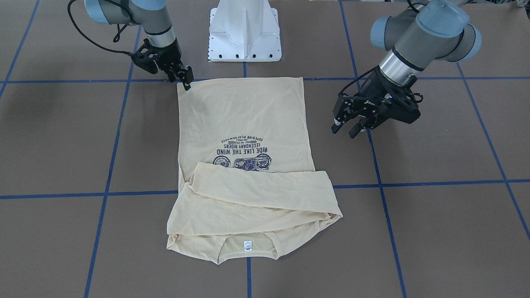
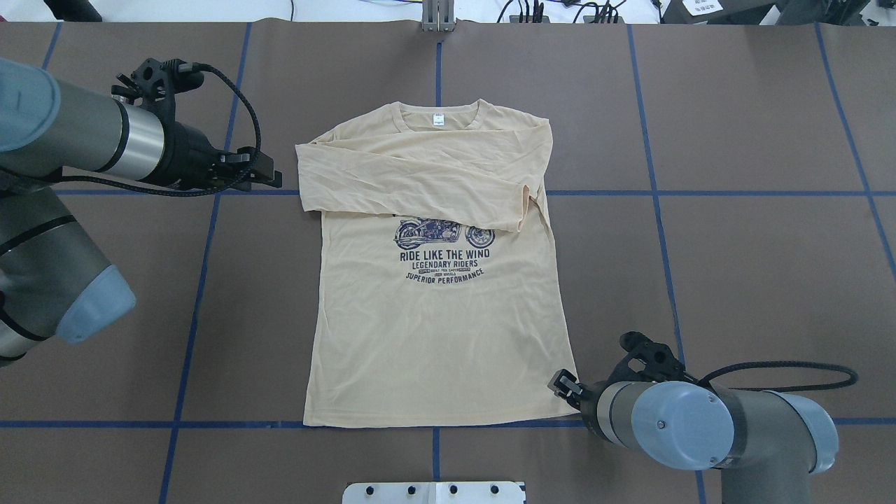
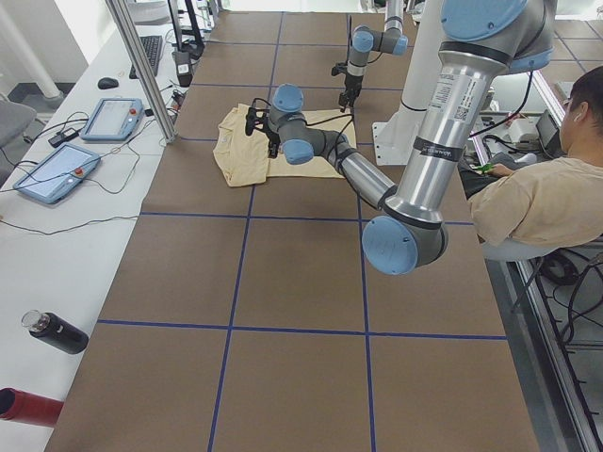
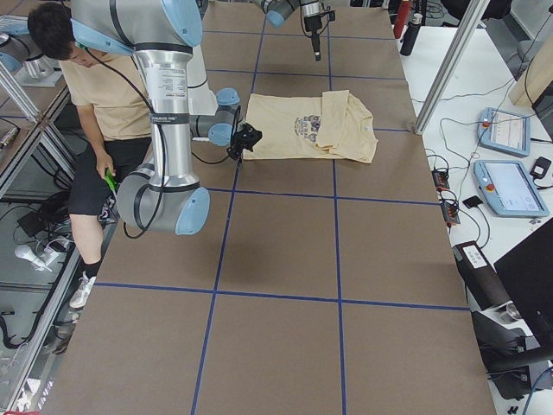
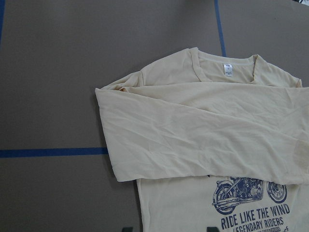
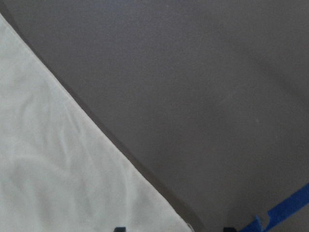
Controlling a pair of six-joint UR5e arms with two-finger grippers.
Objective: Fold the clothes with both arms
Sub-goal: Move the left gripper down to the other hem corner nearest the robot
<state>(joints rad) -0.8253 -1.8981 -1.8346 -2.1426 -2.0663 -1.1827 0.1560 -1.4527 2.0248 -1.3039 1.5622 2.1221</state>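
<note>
Two black grippers, both with their fingers spread. The right gripper (image 1: 181,78) sits low at the hem corner of the T-shirt (image 2: 434,329) on the robot's right side. Its wrist camera shows the edge of the cloth running in between the two parted fingertips, and nothing is pinched. The left gripper (image 1: 344,131) hangs above the table (image 2: 735,280), also holding nothing. It is off the shirt's other side, up by the chest and near the cloth without touching it.

Behind them, the right arm (image 2: 700,420) reaches in low from the robot's side of the table. The left arm (image 2: 84,140) stretches out nearly level toward the shirt.

That pale cream-yellow shirt lies flat and face up in the middle of the brown table. Its hem is toward the white pedestal (image 1: 244,33) and its collar is on the far side, with the small white neck label (image 2: 438,120) showing. Both sleeves (image 2: 406,182) are folded in across the chest. They cover the top of the navy motorcycle print (image 2: 444,252), and the fold juts out a little past the body on the left gripper's side. Blue tape lines (image 2: 700,192) cross the table under and around the shirt. A person (image 3: 546,198) in a tan shirt sits beside the robot.
</note>
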